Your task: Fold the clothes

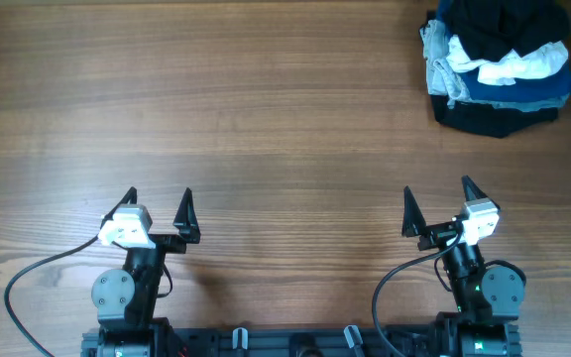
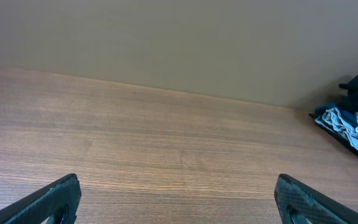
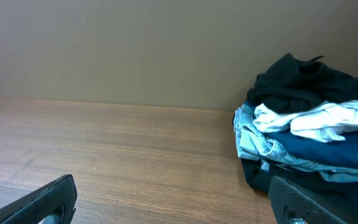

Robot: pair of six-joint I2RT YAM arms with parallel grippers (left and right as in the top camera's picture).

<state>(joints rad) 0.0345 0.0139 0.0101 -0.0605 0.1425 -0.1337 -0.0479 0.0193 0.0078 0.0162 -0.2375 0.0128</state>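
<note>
Currently left claw [image 1: 159, 201] and right claw [image 1: 438, 196] sit released, empty, at the desk's [image 1: 266, 99] near edge. The black T-shirt [image 1: 509, 25] looks bunched atop the heap [image 1: 509, 67] in the far right corner. It should be limp and light; you'd pinch a raised fold.

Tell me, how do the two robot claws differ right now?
The left claw sits far from the clothes pile; the right claw is nearer it. The left claw's tips look level; the right claw's look slightly skewed. Both are open and empty, above the table.
</note>
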